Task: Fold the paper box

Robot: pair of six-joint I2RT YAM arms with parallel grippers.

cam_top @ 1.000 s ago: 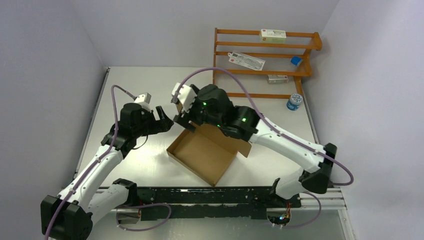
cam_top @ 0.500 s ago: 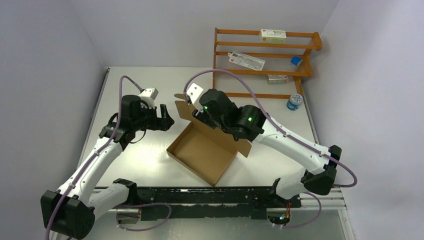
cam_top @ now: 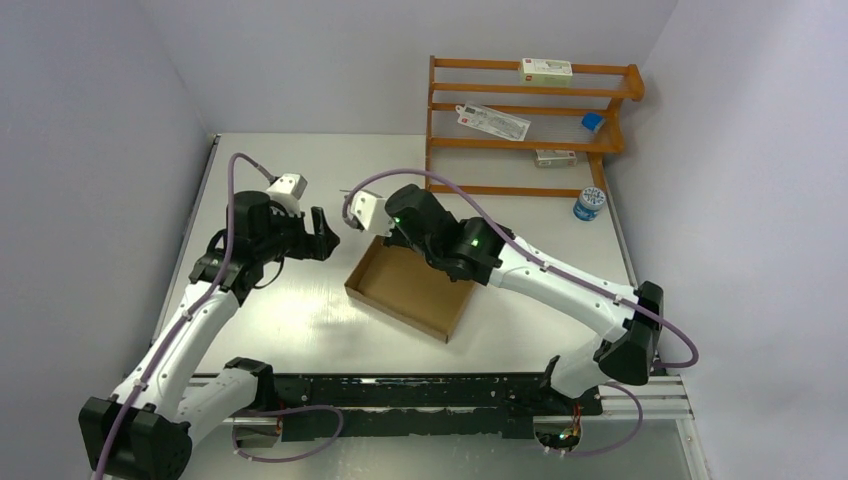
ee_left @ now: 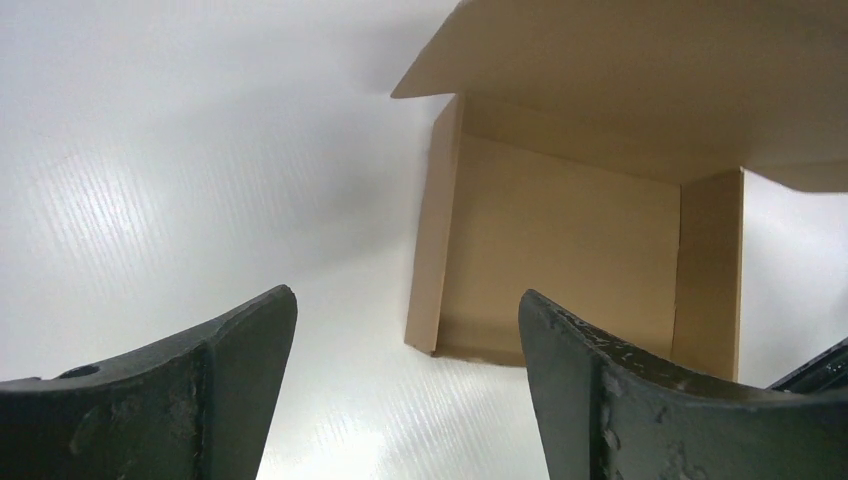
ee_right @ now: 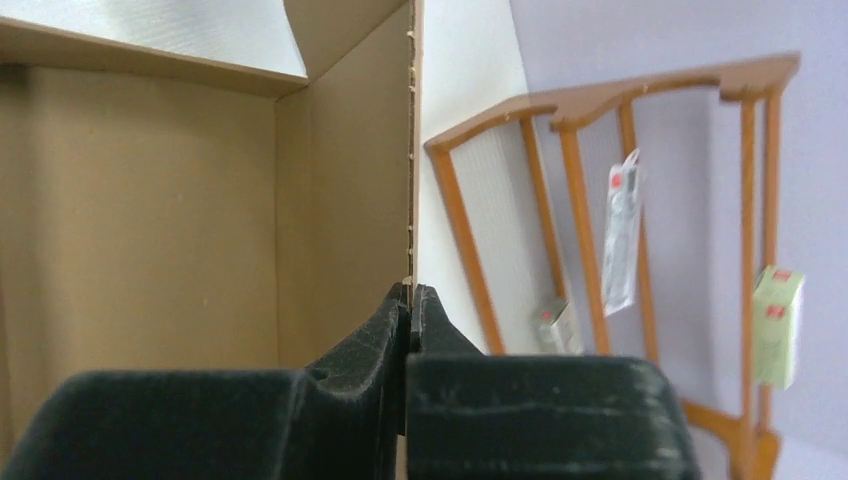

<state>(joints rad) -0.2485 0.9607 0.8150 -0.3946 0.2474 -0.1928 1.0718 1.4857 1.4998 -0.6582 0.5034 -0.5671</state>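
The paper box [cam_top: 410,290] is a shallow brown cardboard tray with its open side up, lying mid-table. My right gripper [ee_right: 411,300] is shut on the top edge of the box's raised lid [ee_right: 345,190], one pad on each side of the cardboard. In the top view the right wrist [cam_top: 400,215] covers that edge. My left gripper [cam_top: 322,236] hovers just left of the box, open and empty. From the left wrist, the box [ee_left: 570,250] lies ahead of the spread fingers [ee_left: 250,350], with a cardboard flap [ee_left: 640,70] hanging over its far side.
A wooden rack [cam_top: 530,120] stands at the back right and holds small white cartons. A blue-lidded jar [cam_top: 588,204] sits by its foot. A black rail [cam_top: 420,392] runs along the table's near edge, between the arm bases.
My right gripper has shut on the box's raised lid. The box has turned a little. My left gripper has stayed open, shifting only slightly.
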